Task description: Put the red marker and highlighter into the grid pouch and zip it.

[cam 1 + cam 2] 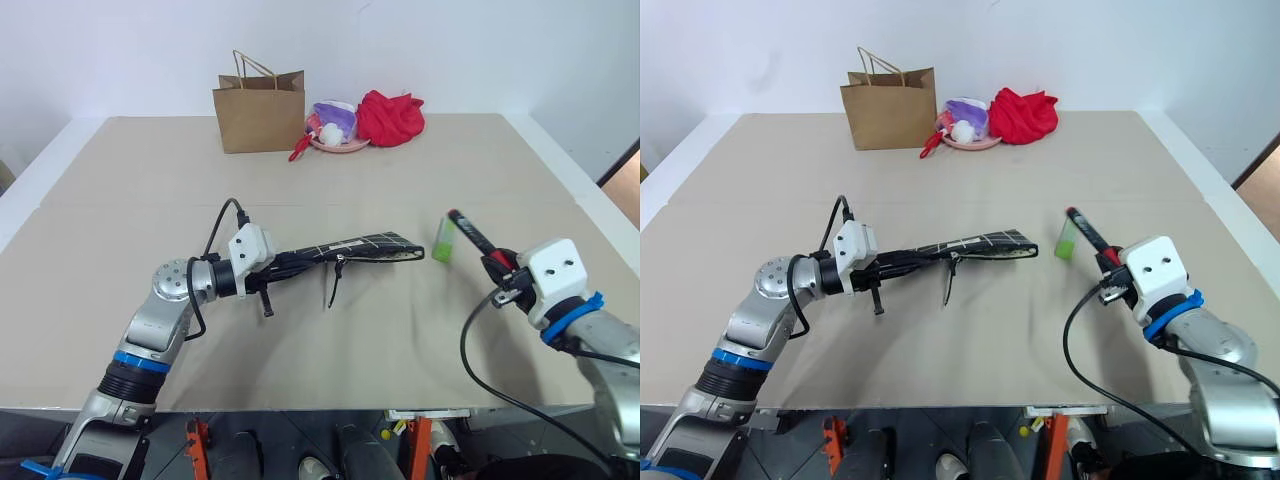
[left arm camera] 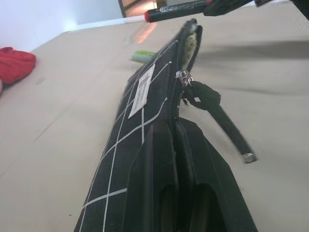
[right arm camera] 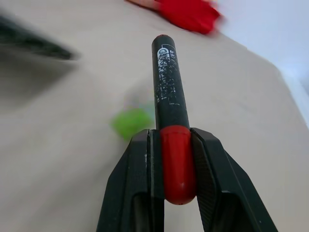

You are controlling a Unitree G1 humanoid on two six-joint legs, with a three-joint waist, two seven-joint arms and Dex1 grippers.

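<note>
From the head camera, the left end effector [image 1: 283,262] is clamped on the left end of the grid pouch [image 1: 365,246], holding it level above the beige worktop [image 1: 330,170], its zipper pull [image 1: 335,280] dangling below. To the right, the right end effector [image 1: 494,262] is closed on the red marker [image 1: 470,233], whose black half points up and away toward the far side. The highlighter [image 1: 443,240] lies on the worktop between the pouch's right end and the marker. Along the far edge stand a brown paper bag [image 1: 259,112], a pink dish [image 1: 338,140] holding small items, and a red cloth bundle [image 1: 390,117].

In the left wrist view, the black fingers [image 2: 203,193] pinch the pouch edge-on; its white label [image 2: 143,90] and partly open mouth show, with the marker just beyond.

In the right wrist view, the fingers [image 3: 212,179] grip the marker's red half, black half jutting forward, with the highlighter on the worktop beneath.
</note>
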